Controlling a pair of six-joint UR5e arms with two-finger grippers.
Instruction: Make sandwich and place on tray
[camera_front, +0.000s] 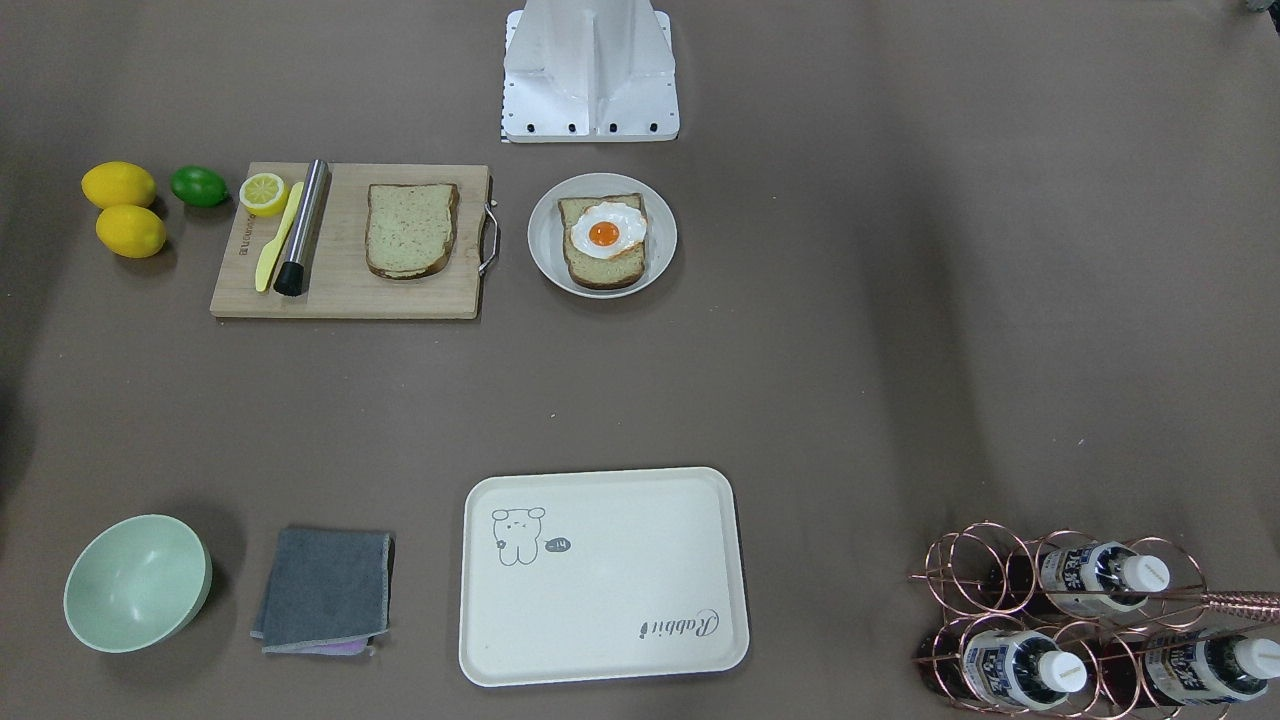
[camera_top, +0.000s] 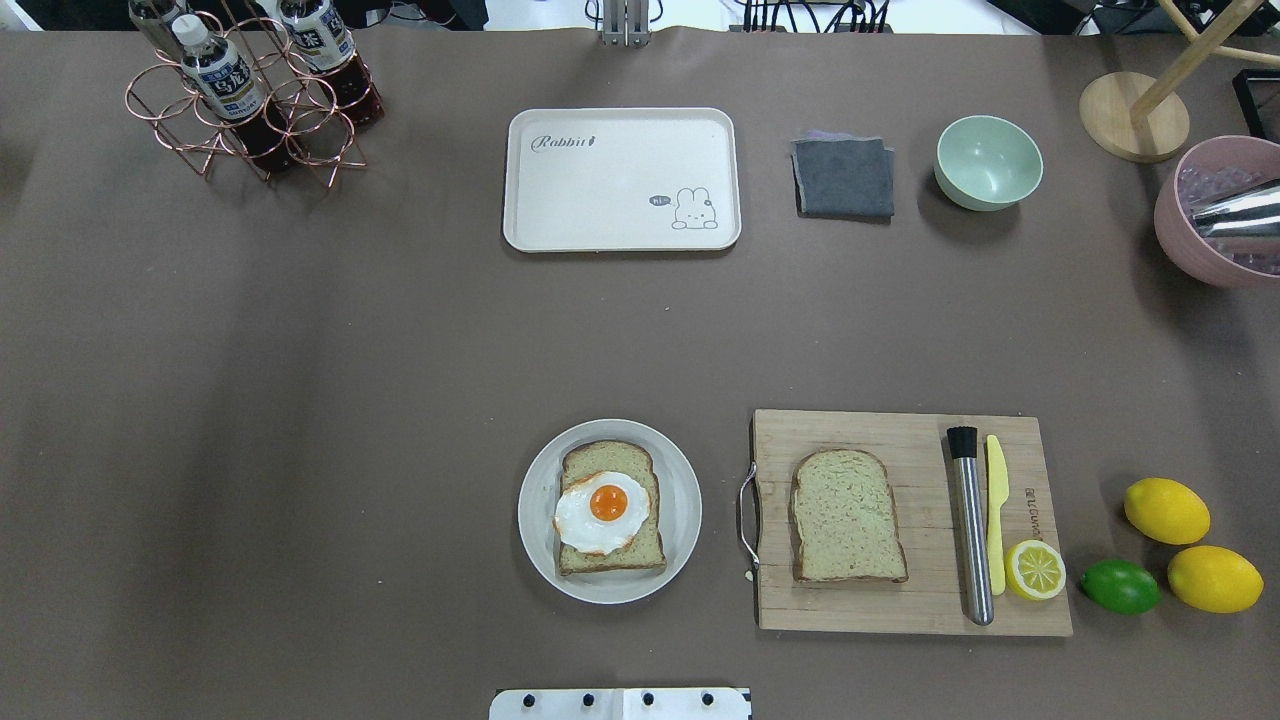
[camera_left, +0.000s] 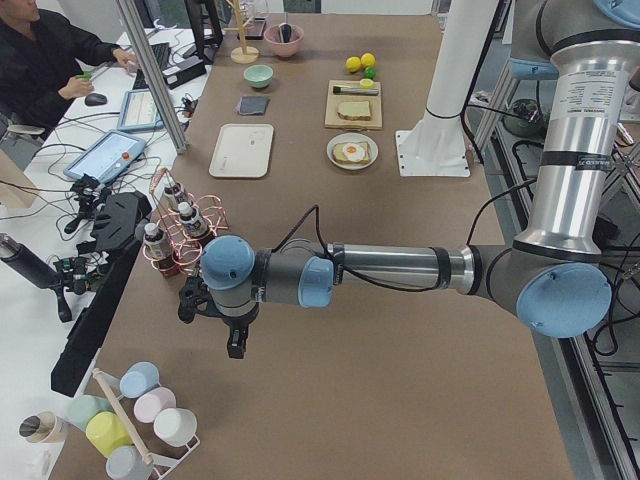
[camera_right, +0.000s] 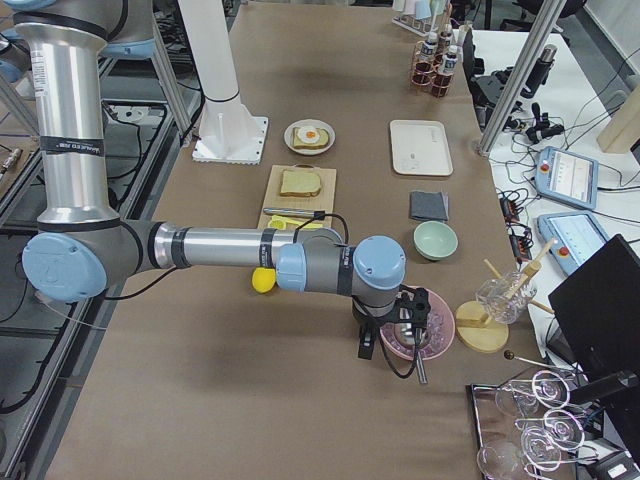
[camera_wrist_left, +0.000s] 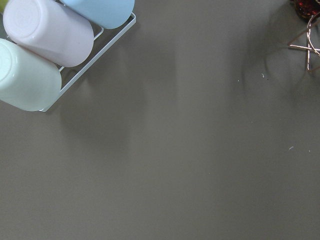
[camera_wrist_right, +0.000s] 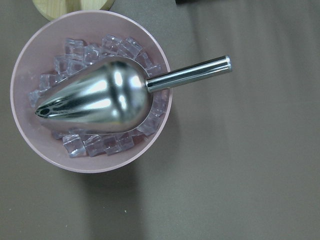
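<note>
A round pale-grey plate (camera_top: 532, 520) holds one bread slice (camera_top: 612, 556) with a fried egg (camera_top: 600, 510) on top. The second bread slice (camera_top: 848, 515) lies on the wooden cutting board (camera_top: 900, 440) to the plate's right. The cream tray (camera_top: 620, 190) sits at the far middle of the table and holds nothing. My left gripper (camera_left: 237, 342) hangs over bare table near the bottle rack, far from the plate. My right gripper (camera_right: 368, 345) hangs over a pink bowl. Both show only in the side views, and both are open.
A copper rack of bottles (camera_top: 250, 100), a grey cloth (camera_top: 843, 178) and a green bowl (camera_top: 988, 162) stand at the far edge. A pink ice bowl (camera_wrist_right: 30, 130) holds a metal scoop (camera_wrist_right: 100, 97). A steel muddler (camera_top: 970, 530) and yellow knife (camera_top: 996, 520) lie on the board, whole lemons (camera_top: 1166, 510) and lime (camera_top: 1120, 586) by it.
</note>
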